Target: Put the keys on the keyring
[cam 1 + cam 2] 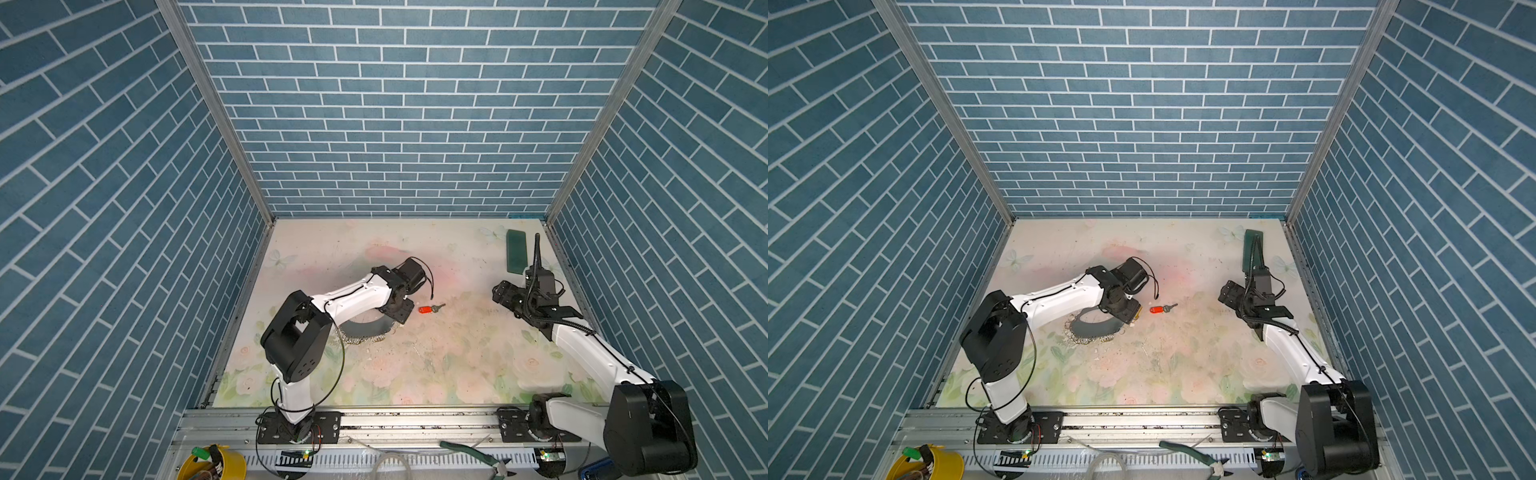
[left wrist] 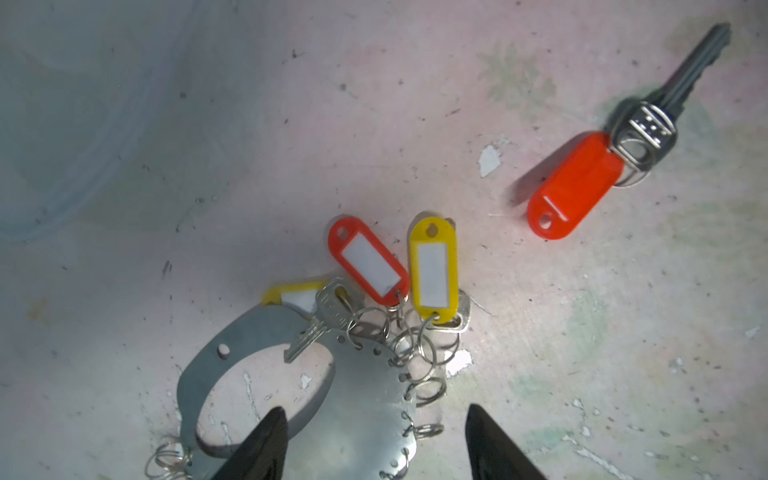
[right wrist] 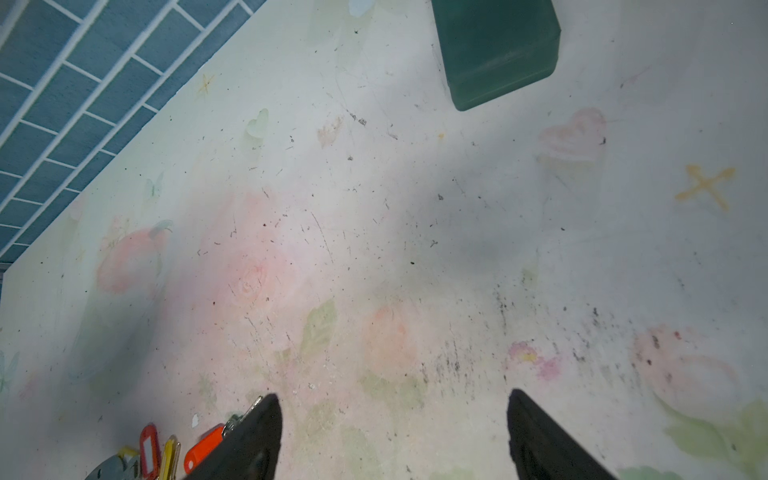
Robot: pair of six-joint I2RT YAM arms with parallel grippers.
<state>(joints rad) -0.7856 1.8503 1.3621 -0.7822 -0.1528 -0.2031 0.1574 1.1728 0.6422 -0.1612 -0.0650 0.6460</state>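
The left gripper (image 2: 374, 415) hovers empty, jaws wide, over the keyring (image 2: 249, 332) (probably to steady it). The right gripper (image 3: 392, 399), open and empty, hangs well to the right of the loose orange key (image 2: 575, 187).

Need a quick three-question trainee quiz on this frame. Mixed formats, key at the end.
1. True or false: the loose red-tagged key is already hooked on the keyring.
2. In the left wrist view, how many coloured tags lie against the keyring's edge? A) one B) three C) five
3. Fill in: the right end effector is open and holds ___.

Key: 1 false, it lies apart on the table; 2 B; 3 nothing.
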